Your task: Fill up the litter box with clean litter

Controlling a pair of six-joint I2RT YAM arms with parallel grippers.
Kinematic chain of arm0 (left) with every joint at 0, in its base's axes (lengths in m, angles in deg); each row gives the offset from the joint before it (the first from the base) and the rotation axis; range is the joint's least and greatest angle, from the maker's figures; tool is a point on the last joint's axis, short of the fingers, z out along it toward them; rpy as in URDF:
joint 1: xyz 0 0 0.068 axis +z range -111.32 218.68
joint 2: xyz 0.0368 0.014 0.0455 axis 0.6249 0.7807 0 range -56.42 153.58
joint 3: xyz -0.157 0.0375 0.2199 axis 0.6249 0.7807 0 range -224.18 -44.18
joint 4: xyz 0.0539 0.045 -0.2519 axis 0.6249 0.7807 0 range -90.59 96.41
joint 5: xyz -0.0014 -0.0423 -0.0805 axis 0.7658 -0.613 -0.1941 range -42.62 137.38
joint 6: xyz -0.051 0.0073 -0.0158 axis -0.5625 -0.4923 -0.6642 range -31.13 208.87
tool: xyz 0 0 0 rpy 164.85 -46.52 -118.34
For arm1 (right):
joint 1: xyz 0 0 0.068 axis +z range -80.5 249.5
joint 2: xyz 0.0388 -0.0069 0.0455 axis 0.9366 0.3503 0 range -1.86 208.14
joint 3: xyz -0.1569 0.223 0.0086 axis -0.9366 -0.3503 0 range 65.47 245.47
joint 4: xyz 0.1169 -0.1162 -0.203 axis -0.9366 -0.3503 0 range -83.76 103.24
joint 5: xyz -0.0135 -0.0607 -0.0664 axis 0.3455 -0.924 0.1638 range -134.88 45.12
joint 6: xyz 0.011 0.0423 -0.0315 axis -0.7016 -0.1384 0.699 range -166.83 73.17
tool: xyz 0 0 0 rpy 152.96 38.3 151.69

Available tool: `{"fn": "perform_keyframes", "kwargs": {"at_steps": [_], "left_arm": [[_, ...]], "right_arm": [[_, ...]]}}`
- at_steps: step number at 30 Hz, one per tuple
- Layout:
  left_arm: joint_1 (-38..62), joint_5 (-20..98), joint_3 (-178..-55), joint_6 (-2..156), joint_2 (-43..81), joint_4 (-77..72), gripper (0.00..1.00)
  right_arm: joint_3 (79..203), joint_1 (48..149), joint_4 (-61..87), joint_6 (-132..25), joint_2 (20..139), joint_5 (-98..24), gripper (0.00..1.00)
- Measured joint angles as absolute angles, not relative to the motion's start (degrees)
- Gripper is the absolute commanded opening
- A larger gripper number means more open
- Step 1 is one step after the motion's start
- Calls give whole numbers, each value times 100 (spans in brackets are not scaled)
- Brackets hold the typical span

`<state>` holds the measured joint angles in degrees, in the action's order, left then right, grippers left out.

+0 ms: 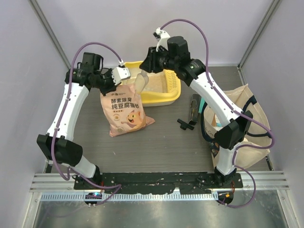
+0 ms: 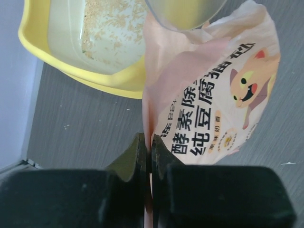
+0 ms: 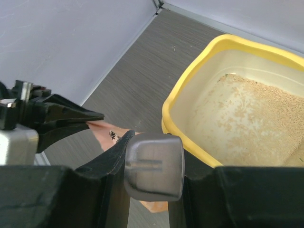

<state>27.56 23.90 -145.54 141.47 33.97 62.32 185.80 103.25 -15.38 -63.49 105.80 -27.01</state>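
Note:
The yellow litter box (image 1: 164,99) stands at the back centre, with a thin layer of pale beige litter (image 3: 247,118) over its whitish floor. The peach-orange litter bag (image 1: 124,111) stands upright just left of it. My left gripper (image 1: 118,76) is shut on the bag's top edge (image 2: 148,142). My right gripper (image 1: 149,61) is shut on the grey handle (image 3: 154,166) of a clear plastic scoop (image 1: 141,81). It holds the scoop over the bag's mouth, beside the box's left rim (image 2: 118,88). The scoop bowl (image 2: 185,12) shows in the left wrist view.
A yellow slotted panel is built into the box's right end. A cream canvas tote (image 1: 251,118) with dark handles sits at the right, against my right arm. Two dark objects (image 1: 194,107) (image 1: 185,124) lie on the table between the box and the tote.

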Motion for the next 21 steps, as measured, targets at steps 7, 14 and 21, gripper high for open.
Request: {"fn": "perform_keyframes", "kwargs": {"at_steps": [7, 14, 21], "left_arm": [[2756, 2127, -14307, 13959, 3082, 6326, 0], [2756, 2084, -14093, 13408, 2665, 6348, 0], [2756, 2092, -13420, 12560, 2094, 5861, 0]], "right_arm": [[18591, 10341, -1715, -6491, 10580, -3090, 1], [18943, 10352, -1822, -6699, 10575, -3339, 1], [18773, 10513, -1897, -6767, 10490, -3542, 1]]}}
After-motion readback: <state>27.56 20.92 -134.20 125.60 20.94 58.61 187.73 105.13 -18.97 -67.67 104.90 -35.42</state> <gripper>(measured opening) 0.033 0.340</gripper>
